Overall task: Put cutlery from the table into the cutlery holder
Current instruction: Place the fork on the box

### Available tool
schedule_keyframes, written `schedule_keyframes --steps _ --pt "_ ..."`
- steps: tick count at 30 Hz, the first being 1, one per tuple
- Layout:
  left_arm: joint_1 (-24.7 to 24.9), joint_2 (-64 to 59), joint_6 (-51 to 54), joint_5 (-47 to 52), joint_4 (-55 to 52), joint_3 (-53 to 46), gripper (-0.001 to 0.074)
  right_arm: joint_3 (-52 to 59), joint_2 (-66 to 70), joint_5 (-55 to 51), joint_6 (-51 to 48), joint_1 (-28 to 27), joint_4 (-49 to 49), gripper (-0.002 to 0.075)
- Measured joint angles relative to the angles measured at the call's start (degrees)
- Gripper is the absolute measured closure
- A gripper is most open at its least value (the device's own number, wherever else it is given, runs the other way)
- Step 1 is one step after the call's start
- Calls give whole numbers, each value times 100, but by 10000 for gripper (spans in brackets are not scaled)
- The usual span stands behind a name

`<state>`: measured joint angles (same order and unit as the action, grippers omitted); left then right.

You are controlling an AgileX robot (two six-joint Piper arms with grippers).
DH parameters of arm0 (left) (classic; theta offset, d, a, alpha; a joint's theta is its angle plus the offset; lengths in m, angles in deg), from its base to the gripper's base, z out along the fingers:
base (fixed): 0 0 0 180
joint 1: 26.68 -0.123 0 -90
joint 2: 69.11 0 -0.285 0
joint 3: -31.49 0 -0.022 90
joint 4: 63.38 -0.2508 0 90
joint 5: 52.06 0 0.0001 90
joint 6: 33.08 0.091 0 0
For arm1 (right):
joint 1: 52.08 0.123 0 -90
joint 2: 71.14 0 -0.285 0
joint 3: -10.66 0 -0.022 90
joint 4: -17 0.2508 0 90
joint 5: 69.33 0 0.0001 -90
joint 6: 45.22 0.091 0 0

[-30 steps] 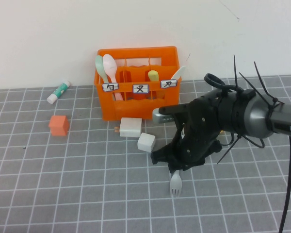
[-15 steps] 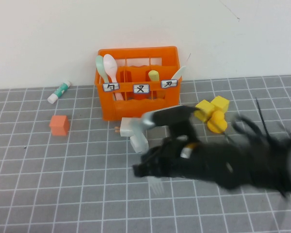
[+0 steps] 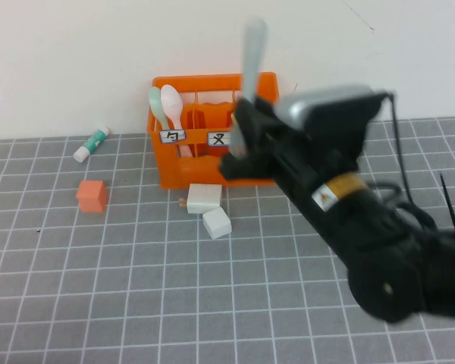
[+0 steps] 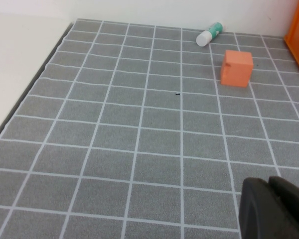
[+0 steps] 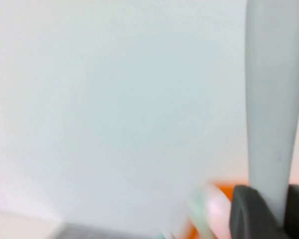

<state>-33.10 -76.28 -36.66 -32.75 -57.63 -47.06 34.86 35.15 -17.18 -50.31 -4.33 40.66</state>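
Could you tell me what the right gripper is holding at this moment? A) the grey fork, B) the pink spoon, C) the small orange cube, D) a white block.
A: the right gripper is shut on the grey fork, whose handle sticks up above the cutlery holder; the left gripper is parked low over the table.

Lab bench — gridded table [image 3: 98, 288], blank wall [image 3: 76, 53]

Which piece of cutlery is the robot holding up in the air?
The grey fork, upright in the right gripper above the orange holder. The spoons stand inside it.
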Motion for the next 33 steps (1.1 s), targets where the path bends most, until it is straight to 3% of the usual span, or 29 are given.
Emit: schedule_keyframes --steps 6,18,33 --pt "0 0 0 0 0 0 736 -1326 705 -222 224 -312 -1171 620" --pt "0 0 13 0 0 0 736 -3693 2708 -1306 -160 -924 -1319 620" --pt "0 0 13 0 0 0 736 -4055 3036 -1810 -803 -1046 -1319 620"
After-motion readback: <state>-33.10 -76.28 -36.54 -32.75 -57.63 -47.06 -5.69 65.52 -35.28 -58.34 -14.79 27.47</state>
